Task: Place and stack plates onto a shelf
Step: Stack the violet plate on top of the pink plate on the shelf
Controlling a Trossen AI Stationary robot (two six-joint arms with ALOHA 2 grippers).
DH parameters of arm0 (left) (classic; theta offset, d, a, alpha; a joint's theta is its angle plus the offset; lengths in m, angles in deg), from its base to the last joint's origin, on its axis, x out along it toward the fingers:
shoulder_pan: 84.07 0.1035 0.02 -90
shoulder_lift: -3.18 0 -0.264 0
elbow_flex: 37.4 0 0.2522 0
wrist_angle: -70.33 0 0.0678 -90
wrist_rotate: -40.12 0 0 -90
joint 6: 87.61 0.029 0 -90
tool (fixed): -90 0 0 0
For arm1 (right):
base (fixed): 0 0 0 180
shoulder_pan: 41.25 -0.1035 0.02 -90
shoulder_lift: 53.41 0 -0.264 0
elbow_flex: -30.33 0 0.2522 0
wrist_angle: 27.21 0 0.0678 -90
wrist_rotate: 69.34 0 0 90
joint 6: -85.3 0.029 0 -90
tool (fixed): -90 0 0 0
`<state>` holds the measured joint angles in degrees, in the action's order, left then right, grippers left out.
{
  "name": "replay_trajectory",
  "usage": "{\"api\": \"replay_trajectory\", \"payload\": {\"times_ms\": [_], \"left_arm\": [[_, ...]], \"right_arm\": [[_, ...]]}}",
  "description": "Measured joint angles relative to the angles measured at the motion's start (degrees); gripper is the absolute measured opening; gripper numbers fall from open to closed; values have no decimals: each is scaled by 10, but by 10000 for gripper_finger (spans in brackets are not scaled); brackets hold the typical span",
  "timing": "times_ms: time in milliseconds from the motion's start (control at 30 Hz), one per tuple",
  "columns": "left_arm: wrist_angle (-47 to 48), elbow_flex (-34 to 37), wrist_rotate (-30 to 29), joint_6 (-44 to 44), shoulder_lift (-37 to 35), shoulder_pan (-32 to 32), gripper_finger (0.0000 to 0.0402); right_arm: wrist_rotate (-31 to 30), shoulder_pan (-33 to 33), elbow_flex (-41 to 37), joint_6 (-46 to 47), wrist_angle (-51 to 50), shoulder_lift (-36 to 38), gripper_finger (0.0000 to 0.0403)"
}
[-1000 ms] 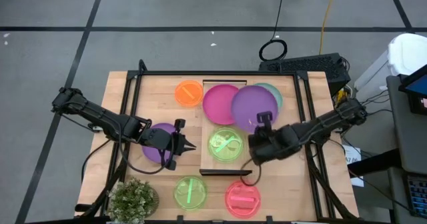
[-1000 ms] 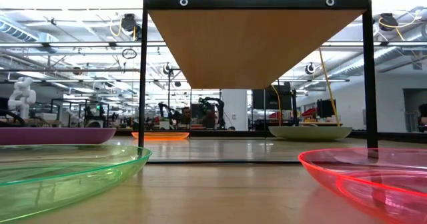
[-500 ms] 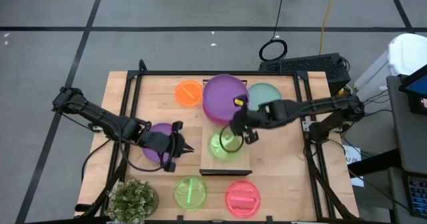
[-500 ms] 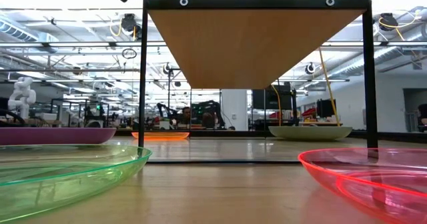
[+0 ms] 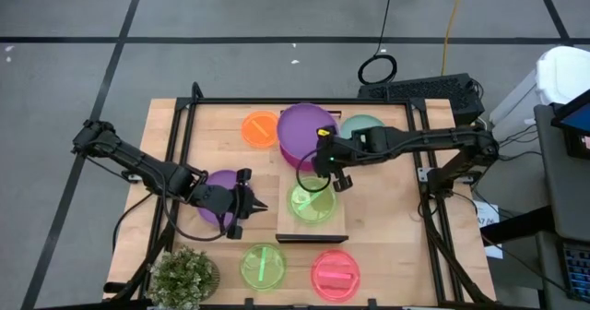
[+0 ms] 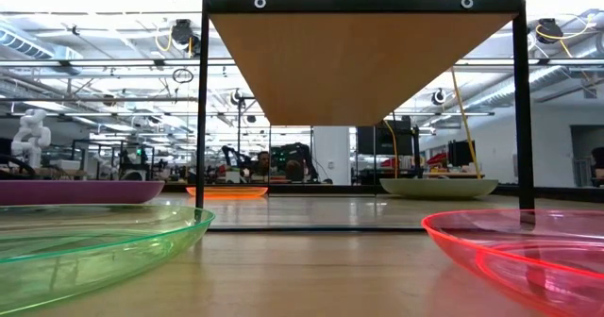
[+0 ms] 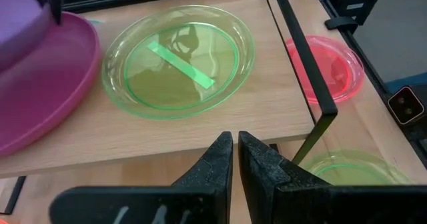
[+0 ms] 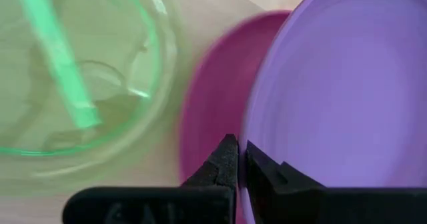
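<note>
- Purple plate [image 5: 302, 133], upper centre of the high view, sat over the magenta plate [image 8: 213, 111] on the shelf [image 5: 334, 225].
- Right gripper [image 5: 324, 170] pinched its near rim (left gripper [image 7: 235, 159] closed, empty, farther left).

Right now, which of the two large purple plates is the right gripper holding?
The right gripper is shut on the large purple plastic plate on the shelf, over the magenta plate; the other purple plate lies under the left arm.

Even overhead light; right wrist view motion-blurred; low view backlit.
</note>
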<state>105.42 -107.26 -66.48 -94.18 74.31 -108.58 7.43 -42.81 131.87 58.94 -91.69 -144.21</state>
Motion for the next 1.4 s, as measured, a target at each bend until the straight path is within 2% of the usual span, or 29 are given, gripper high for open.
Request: {"api": "replay_trajectory", "payload": {"times_ms": [67, 467, 700, 1267, 1400], "left_arm": [[-1, 0, 0, 0, 0, 0, 33], [-6, 0, 0, 33, 0, 0, 33], [-6, 0, 0, 44, 0, 0, 33], [-5, 0, 0, 37, 0, 0, 33], [-5, 0, 0, 34, 0, 0, 33]], "right_arm": [[15, 0, 0, 8, -2, 0, 0], [16, -1, -10, 34, 2, 0, 1], [14, 0, -36, 42, 8, 0, 18], [12, -17, -39, 44, 30, 5, 25], [11, -27, -39, 45, 40, 5, 38]]}}
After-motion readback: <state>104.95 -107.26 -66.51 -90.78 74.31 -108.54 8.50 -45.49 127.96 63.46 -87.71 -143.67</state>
